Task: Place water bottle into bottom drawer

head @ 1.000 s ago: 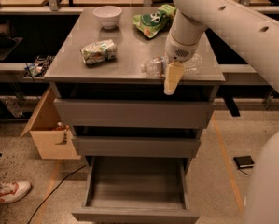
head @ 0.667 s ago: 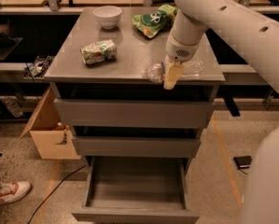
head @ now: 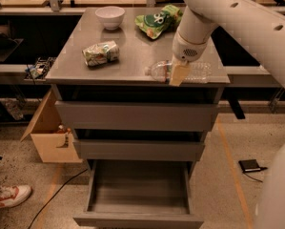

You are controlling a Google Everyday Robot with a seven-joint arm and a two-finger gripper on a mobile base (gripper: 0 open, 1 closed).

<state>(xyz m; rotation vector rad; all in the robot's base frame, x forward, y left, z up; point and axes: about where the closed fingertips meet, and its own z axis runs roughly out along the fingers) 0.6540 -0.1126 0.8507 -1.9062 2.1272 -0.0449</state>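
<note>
The water bottle (head: 199,71) lies on its side near the front right edge of the grey cabinet top (head: 85,70), white cap pointing left. My gripper (head: 178,74) comes down from the white arm (head: 237,18) and sits right over the bottle's middle, covering the label. The bottom drawer (head: 138,219) is pulled open below; its inside shows nothing in it. The two grey drawers above it are closed.
A white bowl (head: 109,17), a green snack bag (head: 158,22) and a crumpled green-white packet (head: 100,53) lie on the cabinet top. A cardboard box (head: 49,135) stands left of the cabinet. A black object (head: 250,165), a cable and a shoe (head: 8,197) are on the floor.
My gripper has shifted slightly back from the cabinet's front edge onto the bottle. The bottle has shifted slightly toward the front edge; the drawer has not moved.
</note>
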